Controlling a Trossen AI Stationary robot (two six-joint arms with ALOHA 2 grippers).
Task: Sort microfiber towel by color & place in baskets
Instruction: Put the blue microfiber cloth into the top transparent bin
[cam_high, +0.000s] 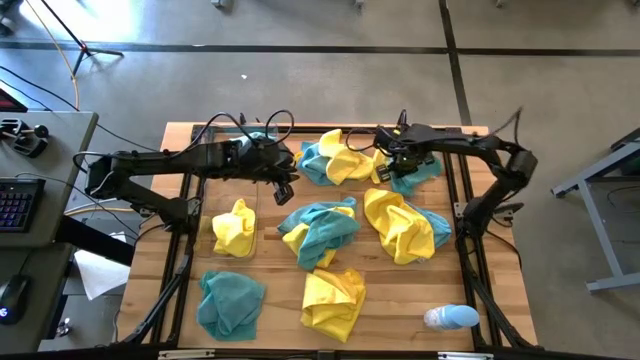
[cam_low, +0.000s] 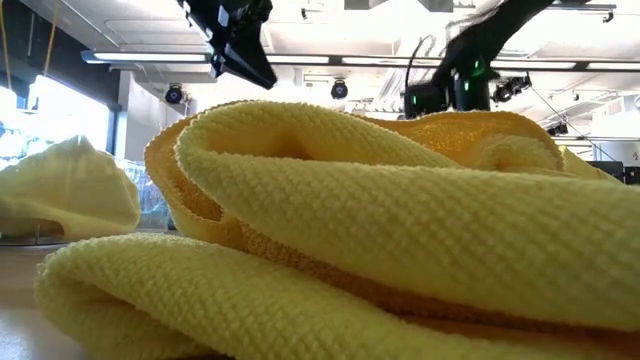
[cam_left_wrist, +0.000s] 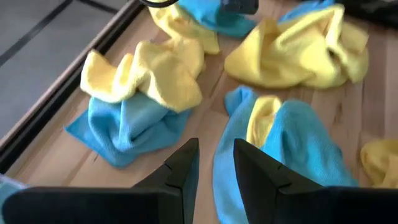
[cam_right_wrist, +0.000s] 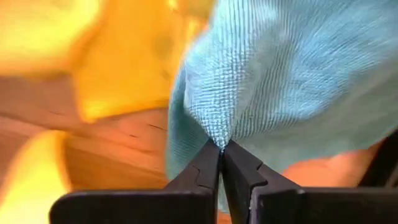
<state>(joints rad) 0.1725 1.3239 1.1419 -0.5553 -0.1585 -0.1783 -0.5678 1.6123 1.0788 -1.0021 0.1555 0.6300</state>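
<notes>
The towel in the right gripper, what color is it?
Teal-blue towel, pinched by the right gripper; the right wrist view shows it best.

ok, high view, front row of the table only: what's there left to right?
Teal towel → yellow towel → small pale-blue-and-white object.

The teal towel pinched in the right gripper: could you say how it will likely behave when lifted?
The teal towel will probably hang limp, since it already folds and drapes from the right gripper. It looks light. The pinch takes only a small peak of cloth, so it might slip free.
</notes>
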